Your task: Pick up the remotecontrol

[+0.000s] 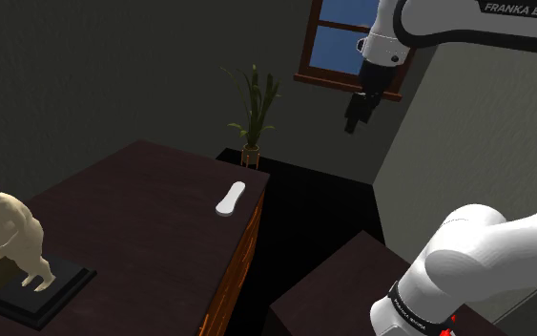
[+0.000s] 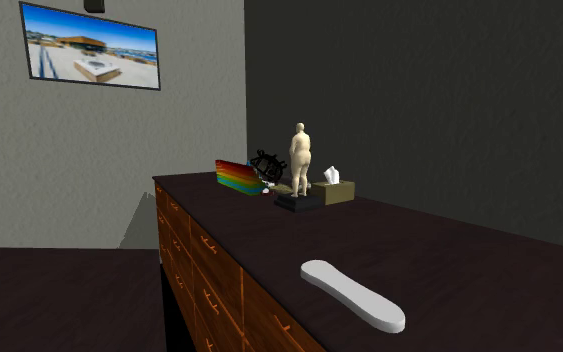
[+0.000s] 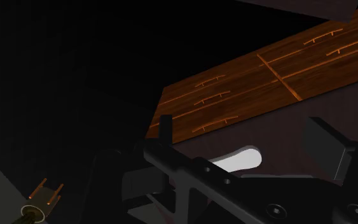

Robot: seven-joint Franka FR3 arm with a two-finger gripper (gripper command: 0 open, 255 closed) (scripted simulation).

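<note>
The remote control is a plain white, long, rounded bar lying flat on the dark dresser top, near the edge at the shoulder view's right. In the second exterior view the remote lies close to the front edge of the top. My black gripper hangs high in the air in front of the window, well above the remote and to its right, off the dresser. In the wrist view the gripper is open and holds nothing. Far below it, part of the remote shows between the fingers, the rest hidden by the hand.
A tan statue on a black base stands at the dresser's other end, with a tissue box and a rainbow-striped object. Wooden drawer fronts face the gap beside my stand. A potted plant stands beyond the dresser.
</note>
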